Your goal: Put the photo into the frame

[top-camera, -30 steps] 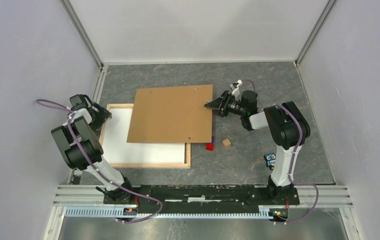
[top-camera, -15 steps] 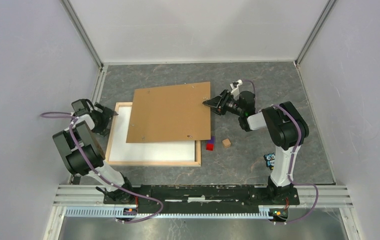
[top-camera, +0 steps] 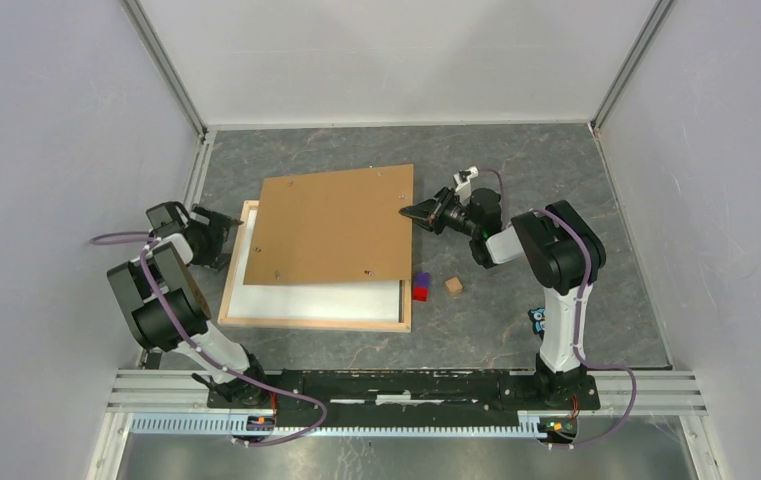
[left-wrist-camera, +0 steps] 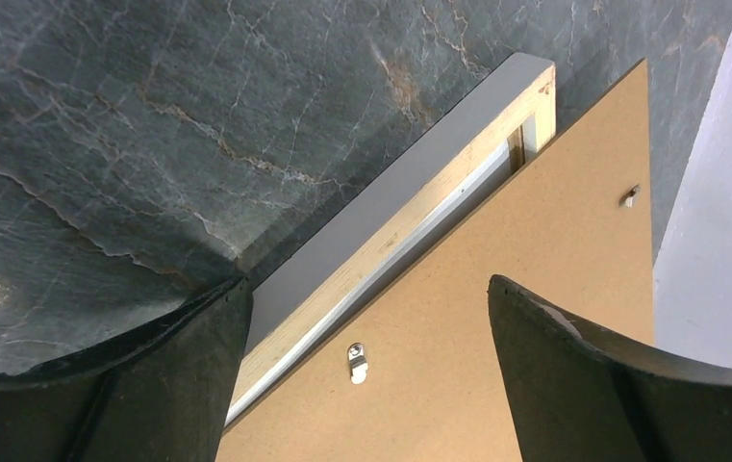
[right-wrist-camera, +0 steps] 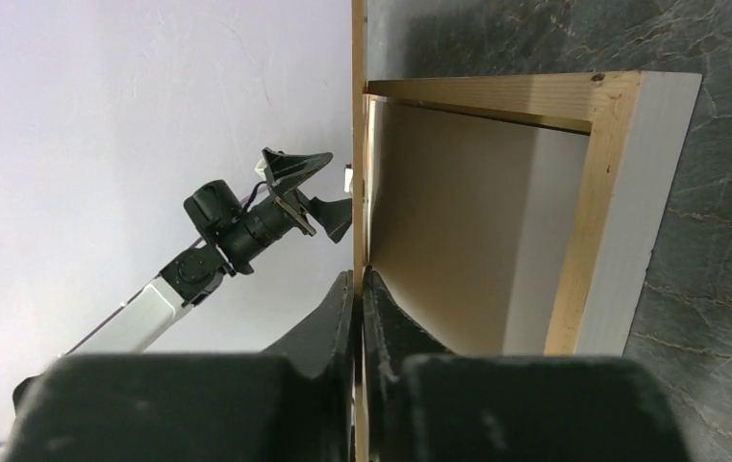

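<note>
Right fingers clamp flat brown backing board at 3 o'clock; left fingers gape by light wooden frame, 9 o'clock; square corners first.

Grey marbled table with frame, red block, wooden cube.

One frame, one backing board

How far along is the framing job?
Done: a white sheet lies inside the frame; whether it is the photo, face down, I cannot tell. In hand: the right gripper has its fingers shut on the backing board at its right edge, holding it tilted over the frame; the left gripper is open by the frame's left side. Left: lowering the board in.
</note>
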Controlling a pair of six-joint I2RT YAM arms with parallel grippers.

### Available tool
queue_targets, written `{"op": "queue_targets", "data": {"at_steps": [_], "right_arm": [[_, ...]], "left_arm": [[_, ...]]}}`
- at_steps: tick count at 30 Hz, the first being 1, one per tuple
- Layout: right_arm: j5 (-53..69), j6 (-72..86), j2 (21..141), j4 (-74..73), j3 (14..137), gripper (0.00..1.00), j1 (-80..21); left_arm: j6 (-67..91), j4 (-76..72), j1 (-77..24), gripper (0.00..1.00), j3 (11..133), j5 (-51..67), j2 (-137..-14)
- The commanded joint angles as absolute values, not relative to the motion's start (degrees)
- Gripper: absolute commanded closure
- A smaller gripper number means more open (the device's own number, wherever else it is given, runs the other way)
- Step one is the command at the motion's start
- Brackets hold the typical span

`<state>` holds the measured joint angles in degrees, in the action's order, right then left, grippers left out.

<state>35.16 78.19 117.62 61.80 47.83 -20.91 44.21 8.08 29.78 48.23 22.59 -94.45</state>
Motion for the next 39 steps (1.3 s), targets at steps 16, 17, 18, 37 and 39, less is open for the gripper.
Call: {"op": "queue_targets", "data": {"at_steps": [16,17,18,37,39], "right_arm": [[42.2,85.9,112.4,63.6,47.3,1.0,-21.7],[42.4,85.4,112.0,63.1,47.2,1.0,-21.8],[42.7,84.9,111.7,62.5,47.1,1.0,-22.0],[36.1,81.0,108.0,62.2,39.0,1.0,-25.7],[34.6,80.7,107.5,62.3,38.2,1.0,-26.0]], "left_arm": [[38.2,20.4,20.6,0.0,52.6,7.9,-77.5],[38.0,19.9,19.8,0.0,52.4,8.6,-76.6],[38.0,18.9,19.5,0.0,52.0,9.6,-75.6],[40.6,13.0,16.4,0.0,50.6,21.3,-73.5],[40.9,12.9,16.4,0.0,50.5,21.3,-73.6]]}}
